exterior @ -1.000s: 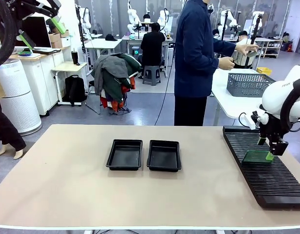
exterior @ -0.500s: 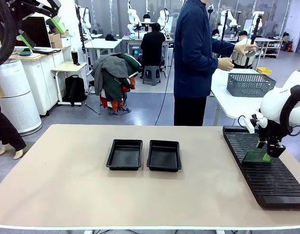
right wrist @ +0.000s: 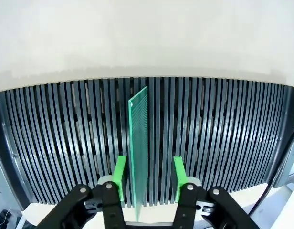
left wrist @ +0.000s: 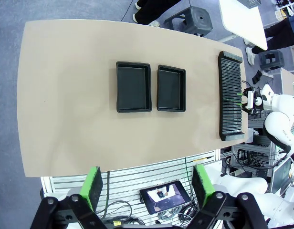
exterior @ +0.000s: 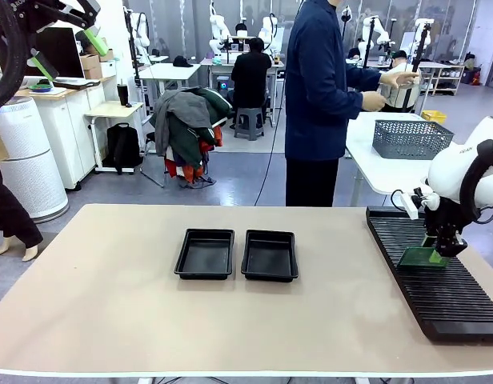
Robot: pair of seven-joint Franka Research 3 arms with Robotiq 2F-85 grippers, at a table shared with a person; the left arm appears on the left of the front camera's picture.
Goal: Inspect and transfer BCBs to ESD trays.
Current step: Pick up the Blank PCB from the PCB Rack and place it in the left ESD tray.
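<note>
Two black ESD trays (exterior: 205,272) (exterior: 270,276) lie side by side mid-table, with nothing in them; from high above they show again as tray (left wrist: 133,109) and tray (left wrist: 171,109). One green BCB (right wrist: 139,138) stands on edge in a slot of the black ribbed rack (right wrist: 66,143). My right gripper (right wrist: 149,175) straddles its near end, the green pads (right wrist: 120,175) a little off both faces, so the jaws are open. In the front view this BCB (exterior: 422,257) sits under my right gripper (exterior: 440,246). My left gripper (left wrist: 147,186) hangs open high over the table.
The rack (exterior: 438,288) runs along the table's right side. A person in a dark blue jacket (exterior: 318,88) stands behind the far edge, turned toward a white side table with a grey mesh basket (exterior: 410,138). My left gripper (exterior: 69,50) is raised at top left.
My right gripper's jaws have narrowed around the standing board and the wrist has shifted slightly left. The left arm, trays and board have not moved.
</note>
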